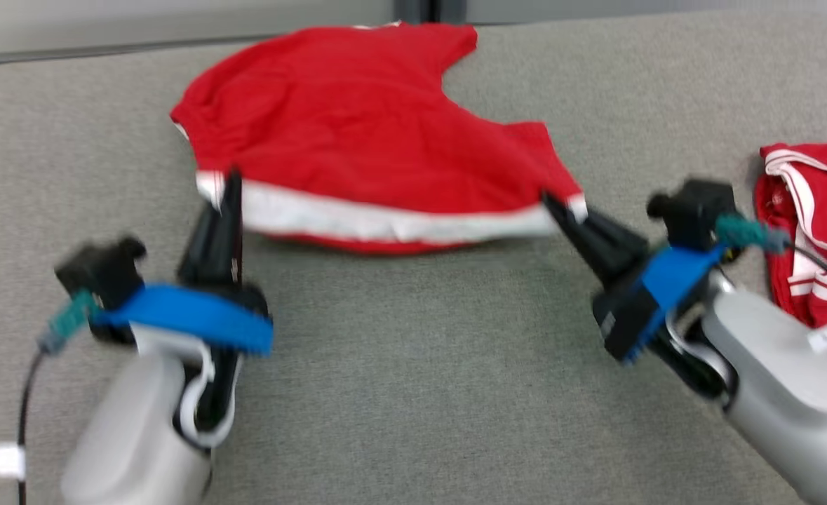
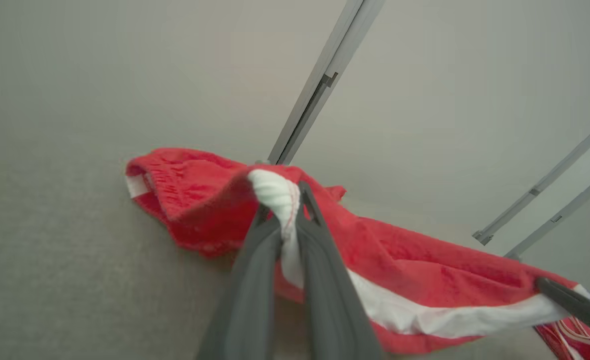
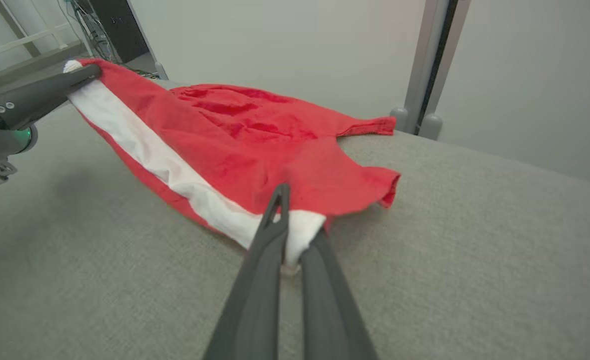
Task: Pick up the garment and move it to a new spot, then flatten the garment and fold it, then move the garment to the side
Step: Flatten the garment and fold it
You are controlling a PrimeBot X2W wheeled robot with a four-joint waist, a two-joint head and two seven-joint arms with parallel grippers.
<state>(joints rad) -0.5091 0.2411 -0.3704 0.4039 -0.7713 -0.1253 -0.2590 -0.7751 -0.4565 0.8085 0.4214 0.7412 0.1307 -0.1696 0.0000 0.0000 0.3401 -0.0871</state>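
Red garment [image 1: 357,133] sits on the far half of the desk [image 1: 413,365], a bit left of centre, its far end reaching the desk's far edge. Its near edge is a white band [image 1: 385,221], and that is where both grips are. Left tool [image 1: 229,184] is clamped on the band's left end: the left wrist view shows white cloth bunched between the two fingers, fingers nearly together. Right tool [image 1: 550,202] is clamped on the band's right end, fingers closed tight on the white corner, with red cloth draped just past the tips. The band runs between the two tools and looks raised off the desk; the right wrist view shows shadow beneath it, while the far red part lies on the surface with wrinkles. A second red garment [image 1: 813,231] with white stripes lies folded at the desk's right edge, just beyond the right forearm, apart from the held one. A dark post [image 3: 432,65] stands behind the far edge.
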